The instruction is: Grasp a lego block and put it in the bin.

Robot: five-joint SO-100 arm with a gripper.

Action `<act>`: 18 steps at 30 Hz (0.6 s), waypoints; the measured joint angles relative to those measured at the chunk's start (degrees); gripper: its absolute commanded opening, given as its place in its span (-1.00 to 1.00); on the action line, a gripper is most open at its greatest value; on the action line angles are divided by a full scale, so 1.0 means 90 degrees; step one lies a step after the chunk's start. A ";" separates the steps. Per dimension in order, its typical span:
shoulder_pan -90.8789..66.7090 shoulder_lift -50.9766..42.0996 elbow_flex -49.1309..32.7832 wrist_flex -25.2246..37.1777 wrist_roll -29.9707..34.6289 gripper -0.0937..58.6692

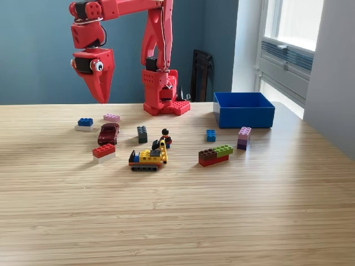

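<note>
The red arm's gripper (101, 98) hangs in the air at the exterior view's left, pointing down with its fingers together and nothing visible between them. Below it on the wooden table lie a pink lego block (111, 117) and a blue-on-white block (84, 123). More blocks are scattered across the middle: a red-on-white block (104, 152), a dark grey block (142, 133), a small blue block (211, 135), a purple stack (244, 138) and a brown, green and red stack (215, 155). The blue bin (244, 110) stands at the back right.
A dark red toy car (108, 133), a small lego figure (165, 137) and a yellow tracked lego vehicle (147, 159) sit among the blocks. The arm's red base (165, 94) stands at the table's back middle. A window is at the right.
</note>
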 measured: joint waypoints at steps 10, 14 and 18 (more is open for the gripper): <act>-0.0107 0.1807 0.1553 0.0010 -0.0645 -0.94; 0.0068 0.2412 0.2354 -0.0059 -0.0986 -0.80; 0.0332 0.2891 0.3115 -0.0400 -0.1475 -0.73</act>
